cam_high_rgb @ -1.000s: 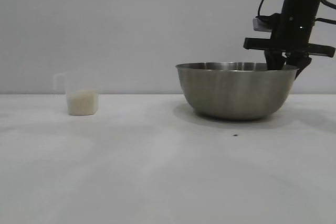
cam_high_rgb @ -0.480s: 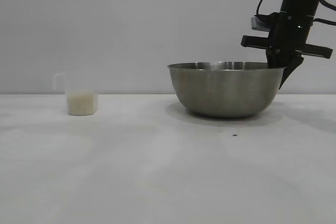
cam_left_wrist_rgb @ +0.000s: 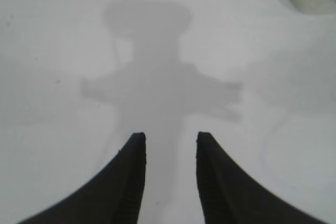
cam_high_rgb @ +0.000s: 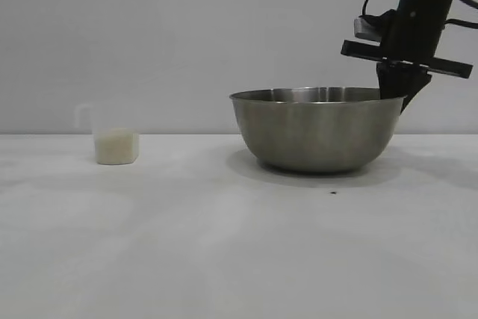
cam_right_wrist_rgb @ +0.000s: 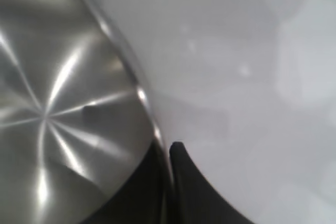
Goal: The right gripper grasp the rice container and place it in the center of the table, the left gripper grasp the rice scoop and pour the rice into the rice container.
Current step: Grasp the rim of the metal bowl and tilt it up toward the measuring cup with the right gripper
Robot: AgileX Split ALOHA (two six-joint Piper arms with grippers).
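Steel bowl [cam_high_rgb: 317,128] pinched at its rim by the right end effector [cam_high_rgb: 397,96].

Black fingers [cam_right_wrist_rgb: 181,182] of the right end effector are pressed together on the thin rim, one inside the bowl and one outside, at the bowl's right edge in the exterior view; the arm comes down steeply from the upper right. The bowl sits right of centre on the white table [cam_high_rgb: 224,244], its inside bare brushed metal in the right wrist view. A small dark speck [cam_high_rgb: 333,192] lies on the table just in front of it. Well apart to the left stands the clear scoop [cam_high_rgb: 113,134], upright, with rice [cam_high_rgb: 116,146] filling its lower part. The left end effector [cam_left_wrist_rgb: 169,145] hovers over bare table with fingers partly spread and holding nothing, the scoop near it.
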